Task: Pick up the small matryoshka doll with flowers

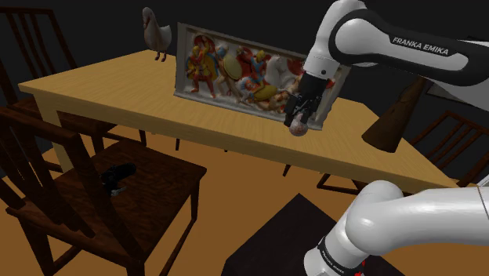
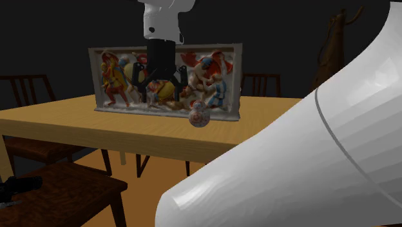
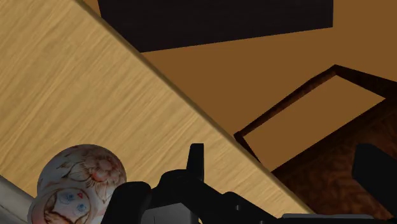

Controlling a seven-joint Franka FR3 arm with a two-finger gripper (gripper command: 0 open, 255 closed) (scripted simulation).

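Note:
The small matryoshka doll [image 2: 198, 117], pale and round with flower patterns, stands on the wooden table [image 2: 71, 119] close to its front edge, just in front of a painted relief panel. My black gripper [image 2: 159, 95] hangs a little above the table, to the second exterior view's left of the doll. In the shoulder view the gripper [image 1: 302, 112] lines up just over the doll [image 1: 298, 128]. In the wrist view the fingers [image 3: 196, 159] stand wide apart and open. The doll [image 3: 77, 186] lies outside one finger, not between them; only table edge and floor show in the gap.
A colourful relief panel [image 1: 235, 69] stands upright behind the doll. A pale bird figure [image 1: 154, 30] sits at the table's far end and a brown cone-shaped object [image 1: 394, 119] near the arm. Dark wooden chairs [image 1: 94, 184] stand below the front edge, one carrying a small black object [image 1: 117, 178].

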